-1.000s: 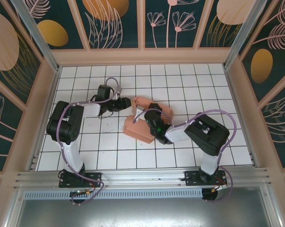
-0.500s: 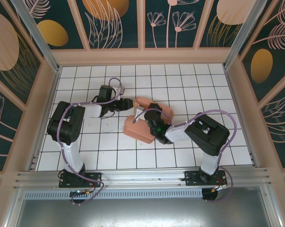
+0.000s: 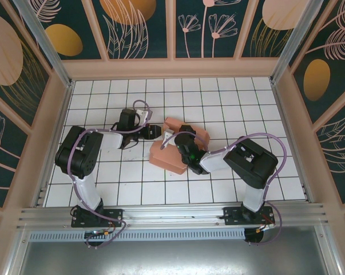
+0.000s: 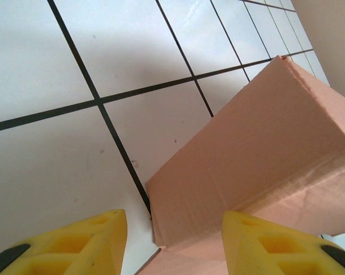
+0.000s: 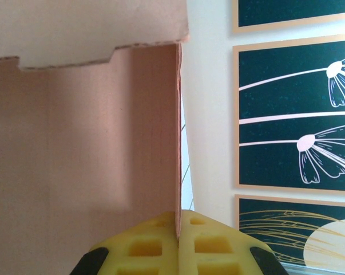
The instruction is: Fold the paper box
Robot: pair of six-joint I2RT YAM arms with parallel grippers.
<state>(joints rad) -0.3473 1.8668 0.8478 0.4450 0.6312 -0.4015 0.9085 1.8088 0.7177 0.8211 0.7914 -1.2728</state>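
Bright, even light, soft shadows, faint glare on the white tiles [image 4: 178, 28], all views sharp

Robotics lab test cell, seen from above: a left arm [image 3: 80, 154] and a right arm [image 3: 249, 163], both cabled, stand bolted to an aluminium rail [image 3: 172, 215] at the near edge of a white grid-lined bench [image 3: 264, 103], enclosed left, right and far by wood-framed wall panels [image 3: 141, 28] with teal botanical prints.

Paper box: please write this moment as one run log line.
paper box: partly folded | left end effector: open, beside box | right end effector: shut on box wall
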